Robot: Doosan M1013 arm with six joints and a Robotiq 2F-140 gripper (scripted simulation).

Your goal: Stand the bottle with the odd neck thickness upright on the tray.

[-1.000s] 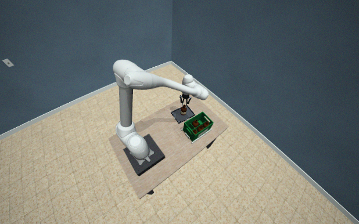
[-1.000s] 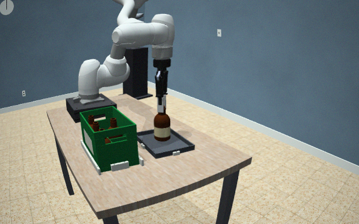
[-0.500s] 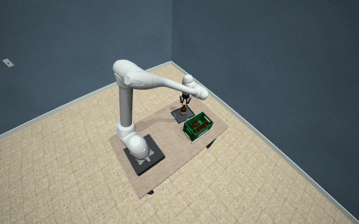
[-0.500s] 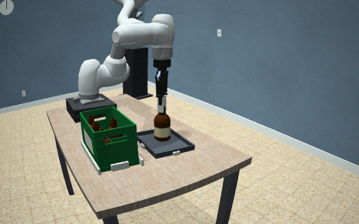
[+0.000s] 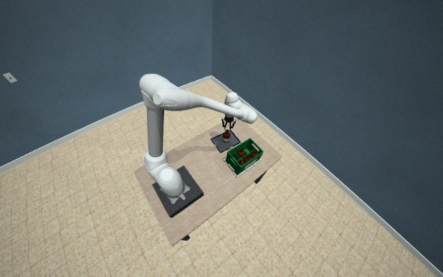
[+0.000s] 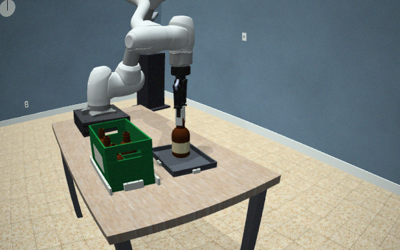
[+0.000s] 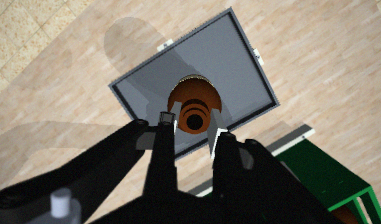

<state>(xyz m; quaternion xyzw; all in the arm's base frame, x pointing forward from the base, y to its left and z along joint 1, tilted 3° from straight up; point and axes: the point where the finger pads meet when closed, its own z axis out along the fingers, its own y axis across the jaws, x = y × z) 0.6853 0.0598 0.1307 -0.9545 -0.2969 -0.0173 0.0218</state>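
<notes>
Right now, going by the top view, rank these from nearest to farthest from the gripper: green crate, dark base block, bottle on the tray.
1. Bottle, on the tray, neck between the fingers
2. Green crate, beside the tray
3. Dark base block, under the arm's foot

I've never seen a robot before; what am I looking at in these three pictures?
It's one big white mechanical arm with black fingers at its end. The first picture looks down from high up; the second looks across the table from its end; the third looks down past the fingers.

On the table sit a dark tray and a green crate holding four brown bottles. The fingers grip a fifth bottle by its neck, upright, apparently resting on the tray.
</notes>
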